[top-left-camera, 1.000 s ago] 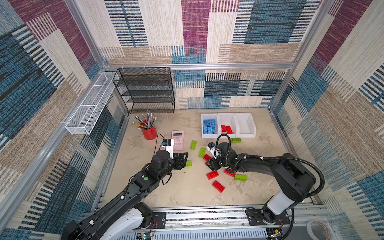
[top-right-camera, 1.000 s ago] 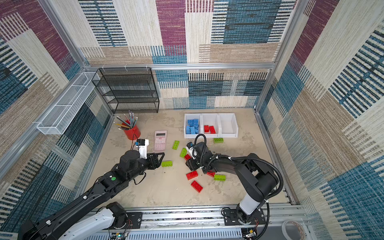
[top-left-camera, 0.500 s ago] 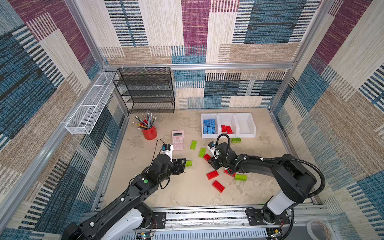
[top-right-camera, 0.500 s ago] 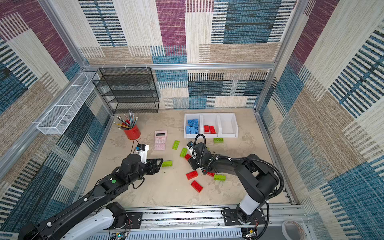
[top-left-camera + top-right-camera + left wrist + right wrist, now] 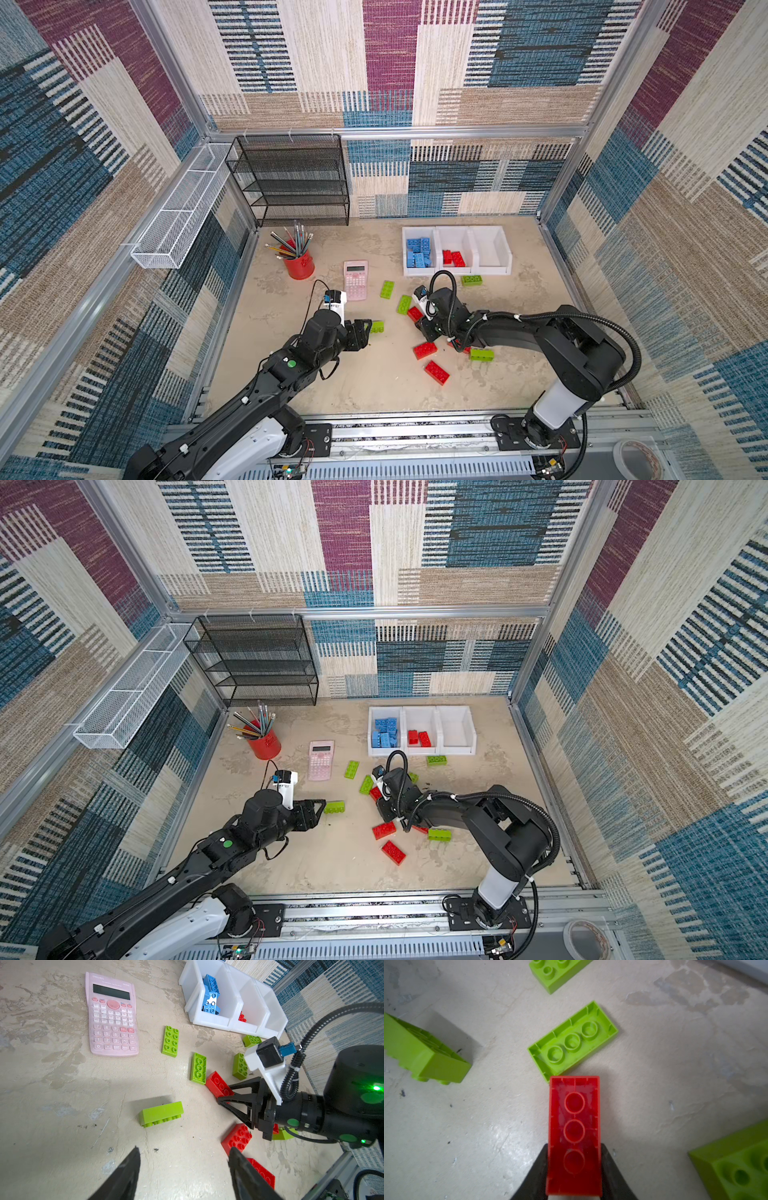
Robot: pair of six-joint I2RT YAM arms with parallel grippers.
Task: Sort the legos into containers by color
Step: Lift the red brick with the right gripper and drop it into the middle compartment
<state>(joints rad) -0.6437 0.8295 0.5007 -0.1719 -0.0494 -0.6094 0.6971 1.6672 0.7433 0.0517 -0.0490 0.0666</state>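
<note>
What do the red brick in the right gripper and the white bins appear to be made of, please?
The red brick: glossy, slightly translucent moulded plastic, going by its hollow ribbed underside and round tubes. The white bins: likely smooth plastic, thin moulded walls with soft sheen.

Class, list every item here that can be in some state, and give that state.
left claw, open, holding nothing.
red brick, underside up, gripped by its long sides.
right claw, shut on red brick.
green brick nearest left claw, tipped on its side.
blue-brick bin, partly filled.
red-brick bin, holds a few bricks.
third bin, empty.
calculator, face up, screen blank.
pencil cup, upright, holding pencils.
</note>
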